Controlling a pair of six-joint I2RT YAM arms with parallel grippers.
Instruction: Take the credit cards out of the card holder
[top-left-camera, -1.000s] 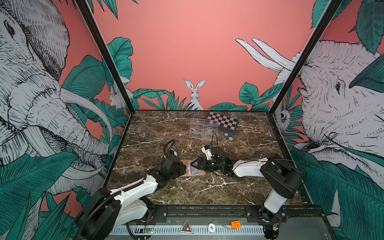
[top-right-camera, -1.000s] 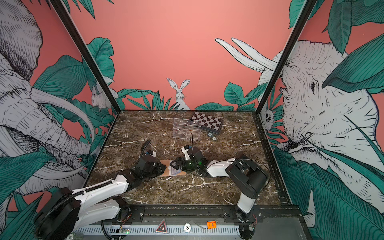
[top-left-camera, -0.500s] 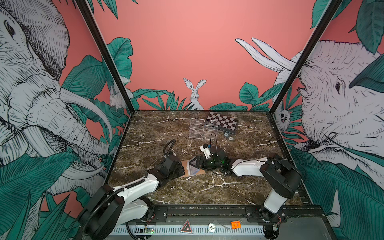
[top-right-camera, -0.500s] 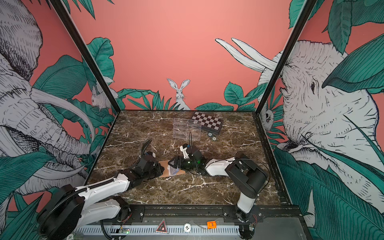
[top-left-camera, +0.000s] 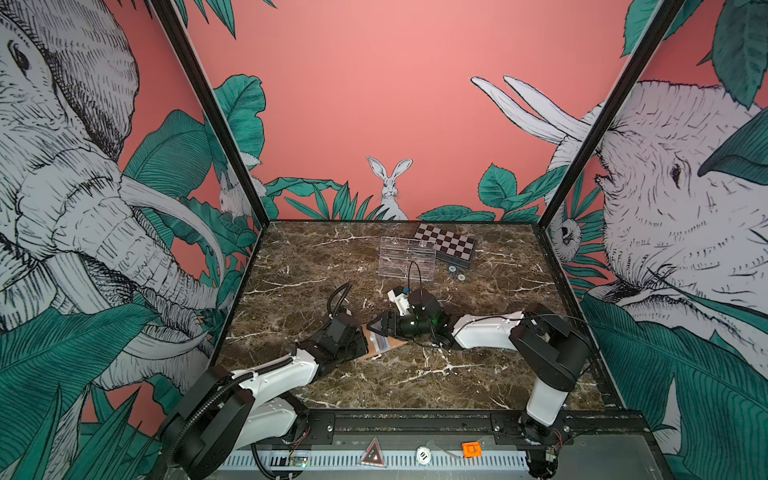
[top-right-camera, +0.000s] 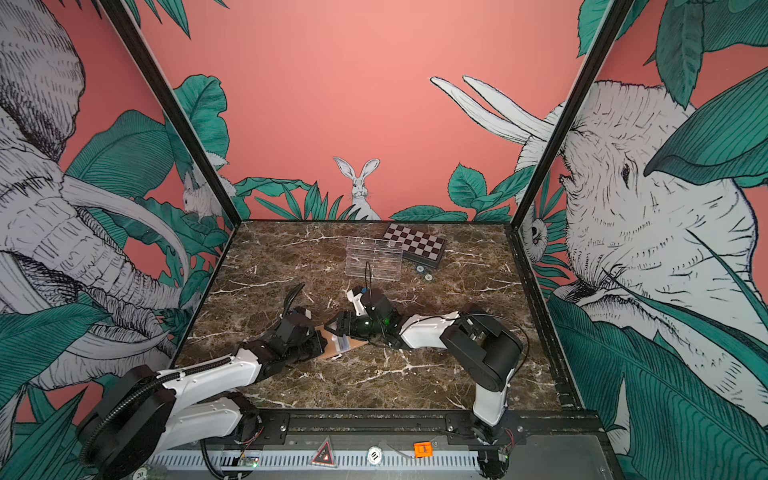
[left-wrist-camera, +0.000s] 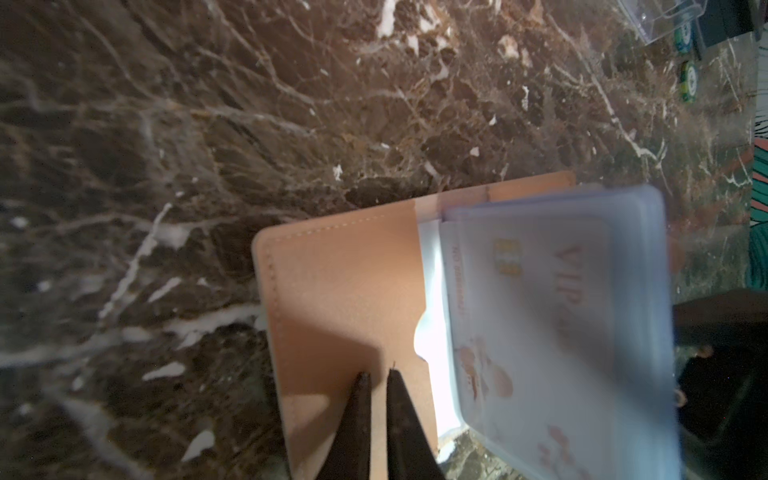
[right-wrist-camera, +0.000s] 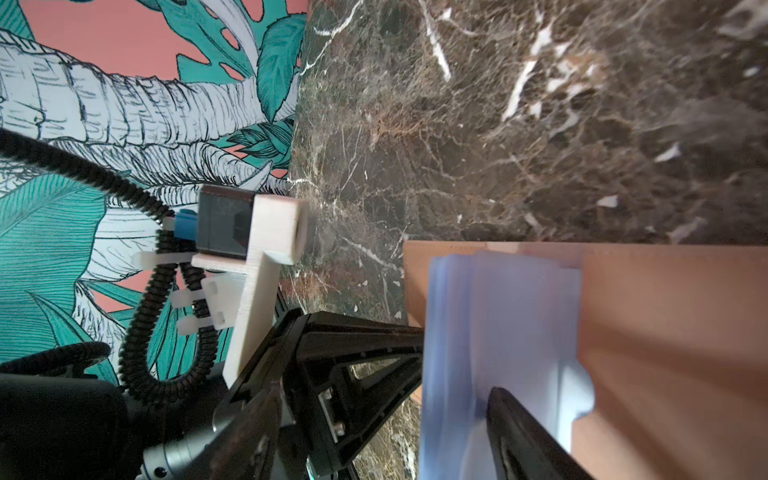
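The card holder (top-left-camera: 385, 343) lies unfolded between left pincer (top-left-camera: 365, 345) and right pincer (top-left-camera: 374, 327).

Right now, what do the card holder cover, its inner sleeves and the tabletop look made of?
Card holder cover: tan leather or faux leather, matte; stitched seam along the edge.
Inner sleeves: soft bluish translucent plastic, likely vinyl; a credit card shows through.
Tabletop: dark brown marble look, white veins; real stone or printed laminate, can't tell.
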